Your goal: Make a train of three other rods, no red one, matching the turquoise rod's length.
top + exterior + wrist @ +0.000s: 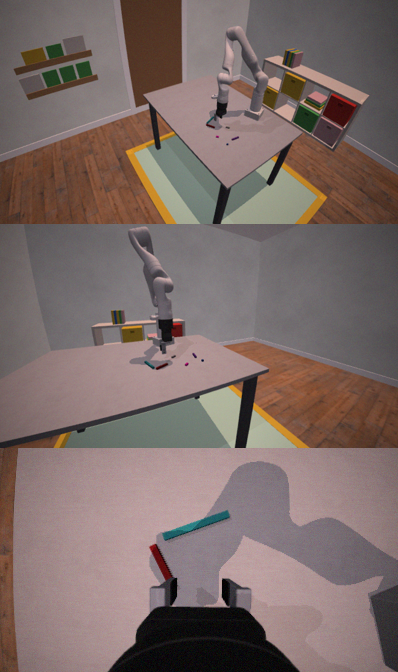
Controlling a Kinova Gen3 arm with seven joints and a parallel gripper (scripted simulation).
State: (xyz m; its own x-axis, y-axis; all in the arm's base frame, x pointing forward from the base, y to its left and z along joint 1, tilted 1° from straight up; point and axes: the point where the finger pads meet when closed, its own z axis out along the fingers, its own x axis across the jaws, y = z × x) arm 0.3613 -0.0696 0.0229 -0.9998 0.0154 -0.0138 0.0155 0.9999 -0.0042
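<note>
The turquoise rod [210, 120] lies flat on the table; it also shows in the exterior view [149, 364] and in the wrist view [196, 525]. The red rod [210, 126] lies close beside it, seen too in the exterior view [161, 366] and the wrist view [161, 562]. A small grey rod [228, 127] [173, 356], a magenta rod [217, 136] [186, 364], a purple rod [235, 138] [194, 355] and a tiny blue rod [227, 144] [202, 360] lie scattered apart. My gripper [219, 117] [163, 348] [199, 587] hangs open and empty above the table, near the red rod's end.
The arm's base [254, 114] stands at the table's far right. A shelf unit with coloured boxes [313, 99] stands beyond the table. The table's left edge shows in the wrist view [7, 560].
</note>
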